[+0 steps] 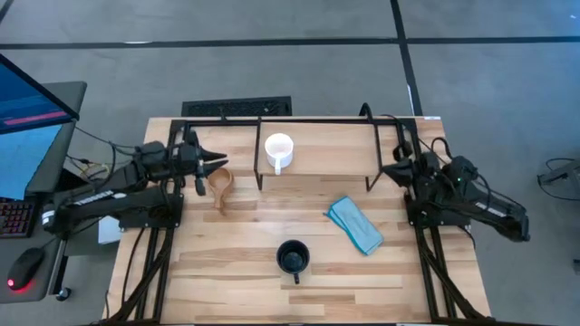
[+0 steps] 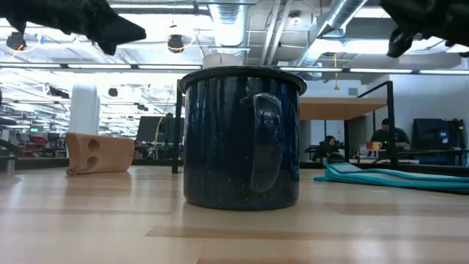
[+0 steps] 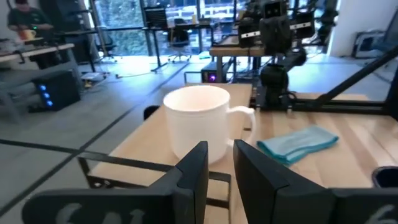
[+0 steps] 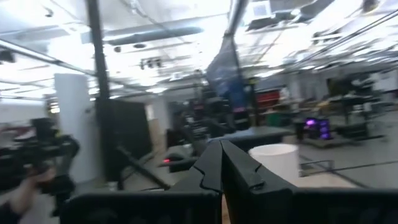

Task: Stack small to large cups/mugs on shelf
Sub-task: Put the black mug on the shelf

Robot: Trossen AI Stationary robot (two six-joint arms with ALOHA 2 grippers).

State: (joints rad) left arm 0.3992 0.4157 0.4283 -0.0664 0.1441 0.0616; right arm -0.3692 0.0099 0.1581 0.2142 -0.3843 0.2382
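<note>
Across the butcher-block table (image 1: 227, 272), set on grey floor, the low camera looks into an open office with ceiling ducts, strip lights and a few seated people far behind.

Three mugs in all. One white mug (image 1: 279, 150) stands upright on the shelf (image 1: 317, 149), the low black-bar rack with its pale board at twelve o'clock on the table. One dark navy mug (image 1: 293, 258) stands upright near six o'clock, handle toward the front edge, filling the low view (image 2: 242, 139). One tan mug (image 1: 220, 186) lies on its side at about ten o'clock, off the shelf's left end.

One light blue cloth (image 1: 355, 225) lies folded flat at about three o'clock, well apart from the mugs.

Two arms. The left gripper (image 1: 217, 163) hovers well above the tan mug, its fingers (image 3: 194, 171) a narrow gap apart, holding nothing. The right gripper (image 1: 388, 170) hangs by the shelf's right end, fingers pressed together and empty.
</note>
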